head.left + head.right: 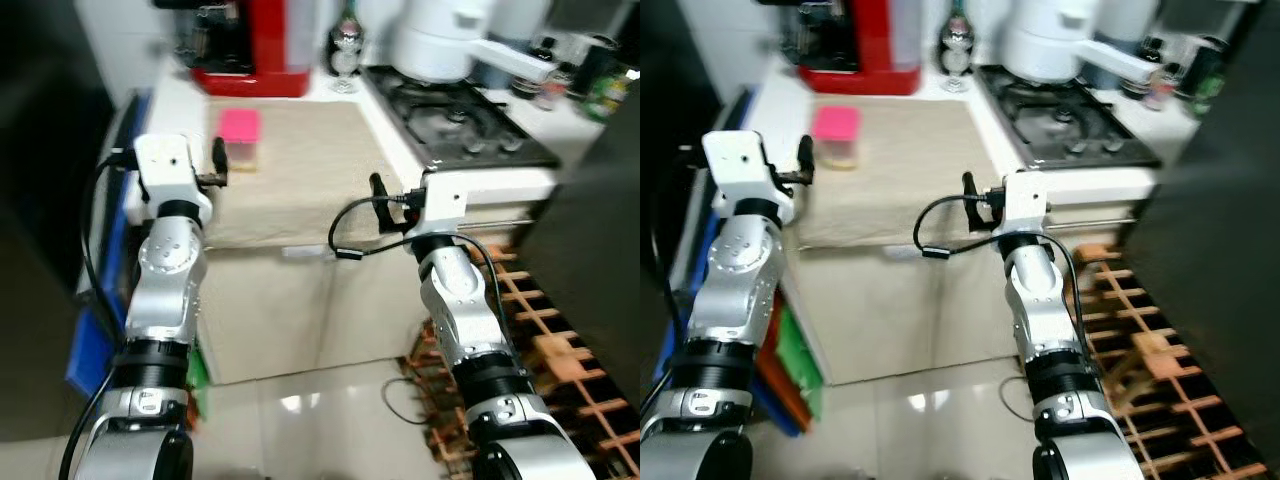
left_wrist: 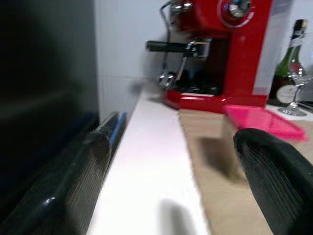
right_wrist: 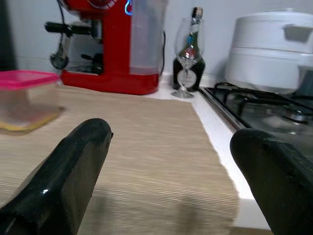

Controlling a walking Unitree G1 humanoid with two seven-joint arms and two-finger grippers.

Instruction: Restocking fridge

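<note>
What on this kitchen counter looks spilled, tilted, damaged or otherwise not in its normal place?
Nothing stands out. The pink-lidded container sits upright on the beige mat, lid on. The red coffee machine, wine glass and white pot stand upright. Both pincers, left and right, hover open at the counter edge.

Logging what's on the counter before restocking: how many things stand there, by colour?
Red: 1, the red espresso machine
Pink: 1, the pink-lidded clear plastic container
White: 1, the white lidded cooker pot
Dark: at least 3, the dark glass bottle and the dark bottles or jars right of the stove
Clear: 1, the clear wine glass
Total: at least 7
</note>
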